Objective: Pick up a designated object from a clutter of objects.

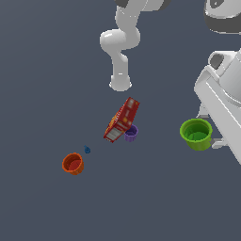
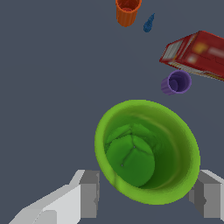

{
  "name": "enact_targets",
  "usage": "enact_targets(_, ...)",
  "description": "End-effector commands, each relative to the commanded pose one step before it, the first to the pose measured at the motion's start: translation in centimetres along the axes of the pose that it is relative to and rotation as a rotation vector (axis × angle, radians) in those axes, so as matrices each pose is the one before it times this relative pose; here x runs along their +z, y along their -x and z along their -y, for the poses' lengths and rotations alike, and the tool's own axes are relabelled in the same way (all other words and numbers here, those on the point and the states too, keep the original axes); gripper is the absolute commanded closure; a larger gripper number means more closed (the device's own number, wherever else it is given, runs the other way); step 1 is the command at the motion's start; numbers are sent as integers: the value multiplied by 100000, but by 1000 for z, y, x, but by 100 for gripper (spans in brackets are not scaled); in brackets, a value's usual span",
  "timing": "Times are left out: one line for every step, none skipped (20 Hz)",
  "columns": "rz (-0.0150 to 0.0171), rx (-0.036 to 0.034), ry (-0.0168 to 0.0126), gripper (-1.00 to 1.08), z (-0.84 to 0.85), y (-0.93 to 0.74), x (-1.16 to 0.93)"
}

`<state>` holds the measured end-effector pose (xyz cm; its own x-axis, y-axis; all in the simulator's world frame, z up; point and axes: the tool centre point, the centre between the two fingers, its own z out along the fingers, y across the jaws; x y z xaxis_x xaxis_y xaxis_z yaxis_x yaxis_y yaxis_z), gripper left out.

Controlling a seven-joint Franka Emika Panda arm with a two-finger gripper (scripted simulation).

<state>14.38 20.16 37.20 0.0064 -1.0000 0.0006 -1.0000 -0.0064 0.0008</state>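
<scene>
Gripper wide, fingers flanking green cup; visible from wrist and outside.

A plain dark grey-blue floor carries everything. On it, the red printed carton box lies mid-scene, the purple cup touching its side. Toward the exterior view's left sit the orange-red cup and, near it, the tiny blue piece. The lime-green cup is well apart at the right.
</scene>
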Motion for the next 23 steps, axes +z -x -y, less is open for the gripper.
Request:
enact_targets(42, 34, -112, 108, 150, 307, -414)
enact_targets(0, 0, 0, 108, 38, 81, -82)
enact_targets(0, 0, 0, 108, 32, 64, -65)
enact_targets(0, 0, 0, 108, 27, 47, -48)
enact_targets(0, 0, 0, 108, 22, 31, -31)
enact_targets(0, 0, 0, 108, 17, 17, -17)
enact_targets(0, 0, 0, 108, 11, 6, -6)
enact_targets(0, 0, 0, 108, 3, 1, -1)
enact_targets(-22, -37, 190, 108, -21, -8, 145)
enact_targets(0, 0, 0, 108, -2, 13, -19)
enact_targets(0, 0, 0, 108, -6, 40, -56)
enact_targets(0, 0, 0, 108, -10, 67, -94)
enact_targets(0, 0, 0, 108, -15, 93, -131)
enact_targets(0, 0, 0, 108, -21, 120, -168)
enact_targets(0, 0, 0, 108, -27, 146, -205)
enact_targets(0, 0, 0, 108, -34, 171, -242)
enact_targets(0, 0, 0, 108, -37, 170, -242)
enact_targets(0, 0, 0, 108, -34, 143, -204)
enact_targets(0, 0, 0, 108, -29, 117, -167)
enact_targets(0, 0, 0, 108, -23, 91, -130)
enact_targets(0, 0, 0, 108, -17, 65, -93)
enact_targets(0, 0, 0, 108, -10, 39, -55)
enact_targets(0, 0, 0, 108, -4, 13, -18)
